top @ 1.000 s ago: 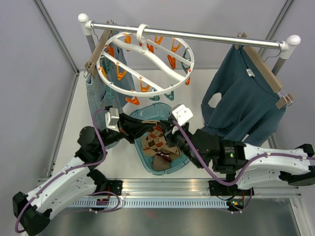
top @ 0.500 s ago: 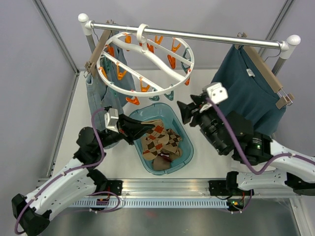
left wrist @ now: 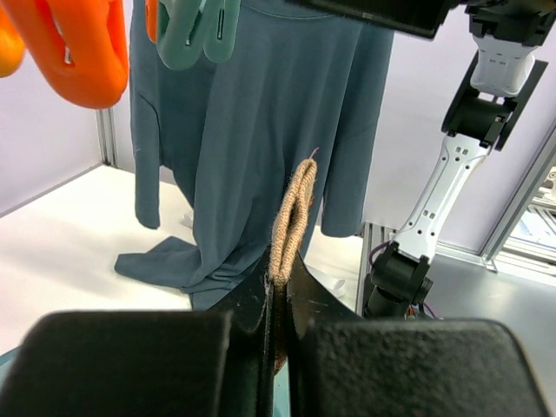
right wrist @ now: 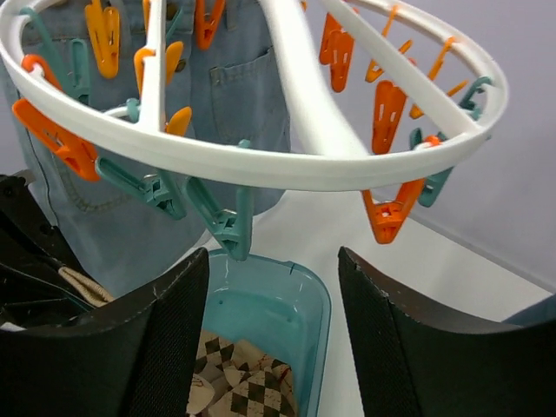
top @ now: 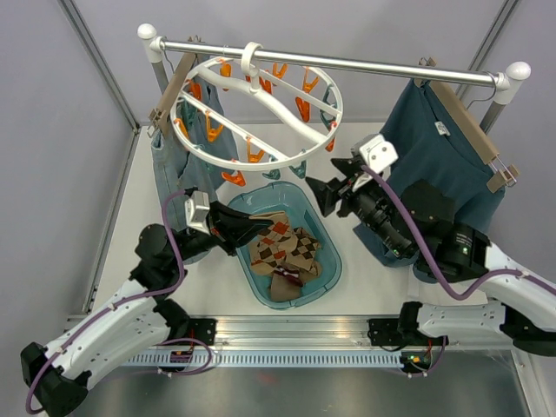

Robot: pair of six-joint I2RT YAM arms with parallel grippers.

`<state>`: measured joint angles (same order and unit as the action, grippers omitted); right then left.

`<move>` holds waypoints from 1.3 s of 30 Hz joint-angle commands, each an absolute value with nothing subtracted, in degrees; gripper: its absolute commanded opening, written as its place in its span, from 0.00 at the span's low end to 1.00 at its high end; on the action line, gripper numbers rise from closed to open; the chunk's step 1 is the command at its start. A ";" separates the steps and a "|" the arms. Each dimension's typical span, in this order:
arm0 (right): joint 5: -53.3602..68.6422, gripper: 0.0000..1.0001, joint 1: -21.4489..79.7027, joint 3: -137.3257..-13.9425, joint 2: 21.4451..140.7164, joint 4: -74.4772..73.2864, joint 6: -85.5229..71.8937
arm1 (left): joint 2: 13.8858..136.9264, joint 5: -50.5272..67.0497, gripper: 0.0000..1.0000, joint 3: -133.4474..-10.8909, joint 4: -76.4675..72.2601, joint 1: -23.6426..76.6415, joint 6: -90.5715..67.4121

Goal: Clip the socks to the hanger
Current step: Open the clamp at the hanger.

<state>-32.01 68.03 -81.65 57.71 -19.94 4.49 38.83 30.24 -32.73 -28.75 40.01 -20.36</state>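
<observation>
White worktop [top: 221, 300] and pale grey walls frame the scene; a metal rail [top: 373, 65] crosses the top of the overhead view. The round white hanger [top: 282, 109] hangs from the rail by its hook at upper centre. Its ring is tilted, with the longer span running left to right in the frame. Blue-grey jeans [top: 169, 169] hang at its left and a teal sweater [top: 434, 174] at the right.

Below the ring, a teal basin [top: 323, 280] holds the argyle socks [top: 291, 252] in a loose pile.

The left tool [top: 259, 230], at the basin's left rim, is closed on one sock. The left wrist view shows this grip. There the ribbed tan cuff [left wrist: 291, 217] is pinched between the closed fingers [left wrist: 261, 300]. The cuff stands upright, its long axis vertical in the frame and its folded edge pointing to the top. Orange and teal clothespins [left wrist: 78, 52] hang at that view's upper left.

The right tool [top: 317, 193], to the right of the ring's lower edge, stands wide open and holds nothing.

The right wrist view alone shows the ring from the side. It spans the upper frame, and its clothespins [right wrist: 226, 221] point down over the basin rim [right wrist: 321, 300].
</observation>
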 commanded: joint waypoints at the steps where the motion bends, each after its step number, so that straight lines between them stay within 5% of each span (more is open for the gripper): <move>1: -28.04 0.67 67.85 -81.21 58.97 -19.78 6.50 | 38.32 30.41 0.02 -34.80 -29.00 40.25 -21.62; 12: -30.32 0.75 67.85 -79.89 60.91 -15.12 9.14 | 37.09 29.97 0.02 -34.80 -27.16 40.25 -20.65; 39: -34.98 0.75 67.94 -84.64 66.62 -8.79 11.08 | 38.67 30.32 0.02 -35.86 -27.51 40.25 -21.00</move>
